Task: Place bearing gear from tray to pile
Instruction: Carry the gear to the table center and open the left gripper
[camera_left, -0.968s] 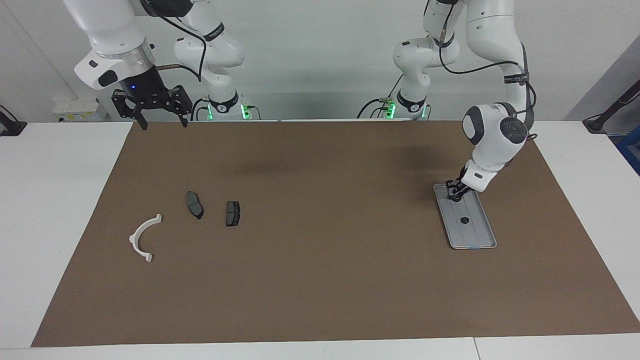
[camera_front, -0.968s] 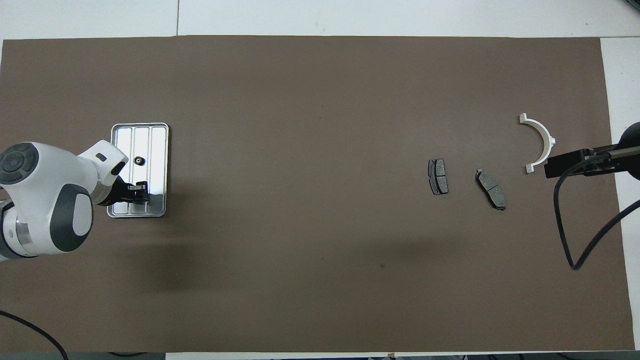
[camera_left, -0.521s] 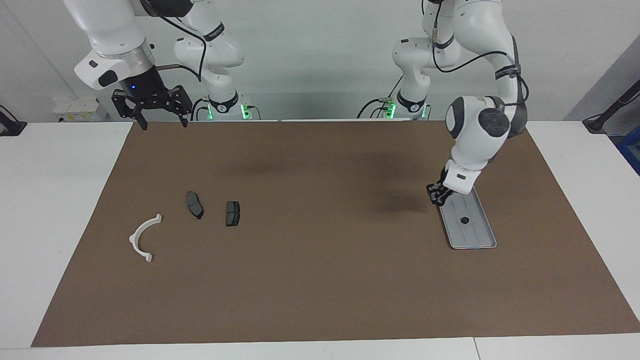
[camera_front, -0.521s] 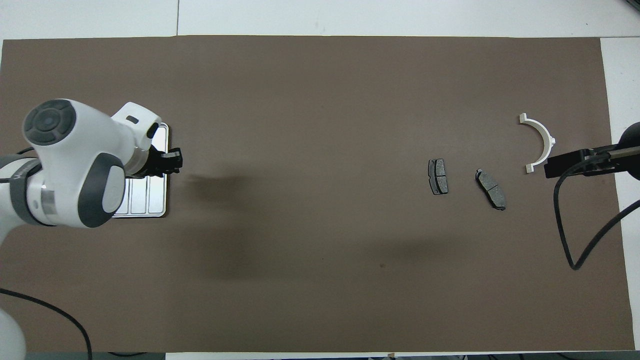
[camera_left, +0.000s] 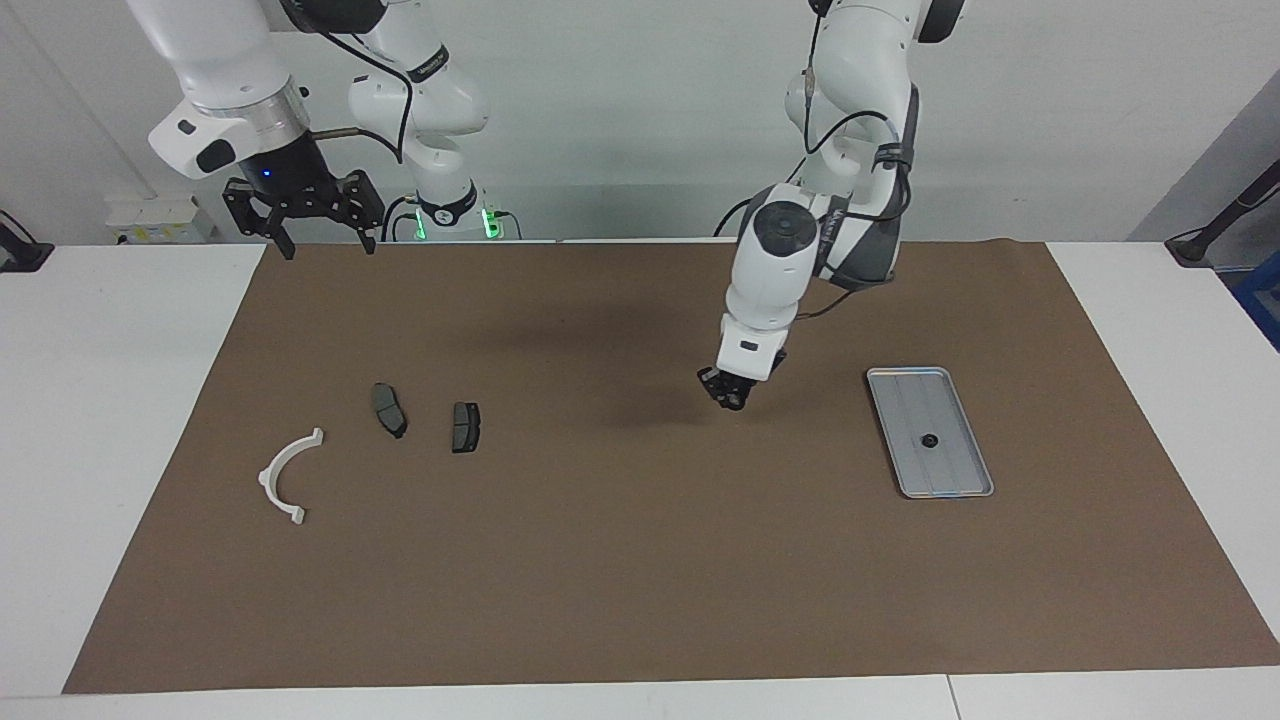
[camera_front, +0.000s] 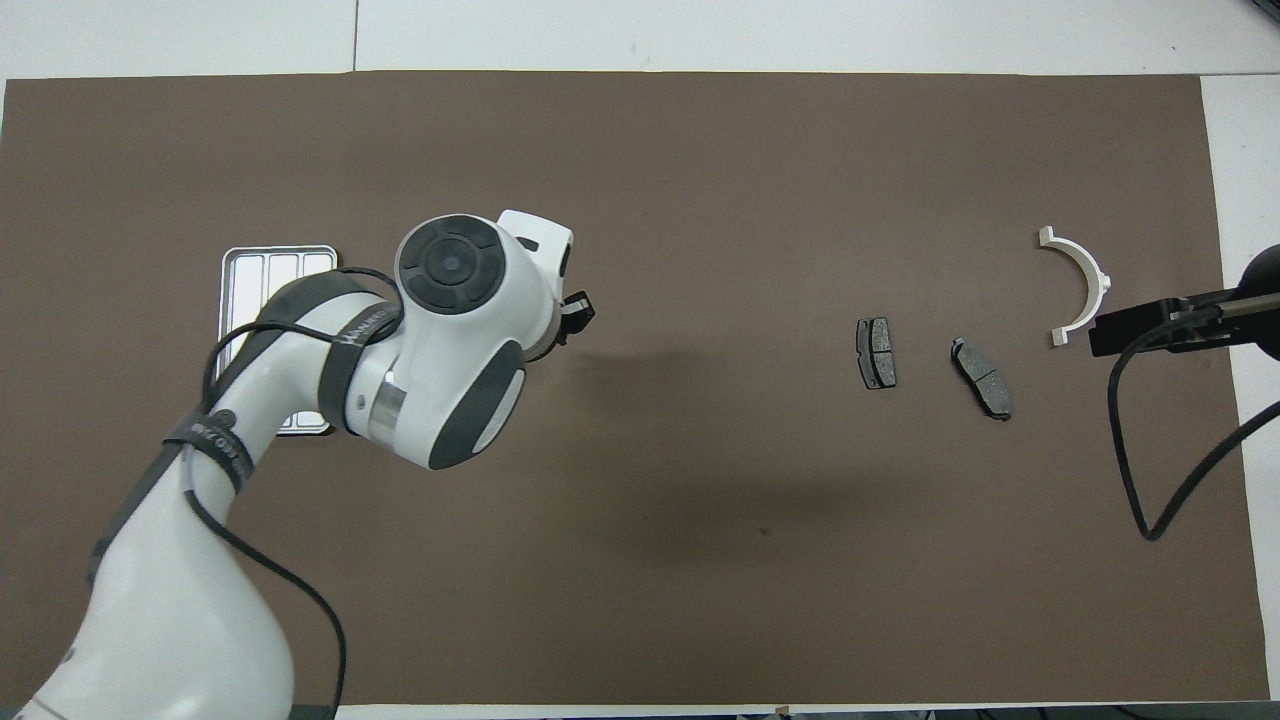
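My left gripper (camera_left: 733, 395) hangs low over the brown mat, between the tray (camera_left: 950, 475) and the pile. It is shut on a small dark bearing gear that its fingertips mostly hide. From above, the left gripper (camera_front: 578, 315) pokes out from under the wrist. A second bearing gear (camera_left: 929, 441) lies in the silver tray (camera_front: 245, 262). The pile is a white curved bracket (camera_left: 285, 478) and two dark pads (camera_left: 389, 409) (camera_left: 465, 426) toward the right arm's end. My right gripper (camera_left: 330, 248) waits open, high over the mat's edge by its base.
The brown mat (camera_left: 640, 560) covers most of the white table. In the overhead view the left arm covers part of the tray, and the right gripper (camera_front: 1150, 325) with its cable hangs close to the bracket (camera_front: 1080, 280). The pads (camera_front: 876, 353) (camera_front: 982, 377) lie apart.
The left gripper has lifted off the tray's end nearest the robots and swung toward the pile, now about a tray's length clear of the tray. The right arm has not moved.
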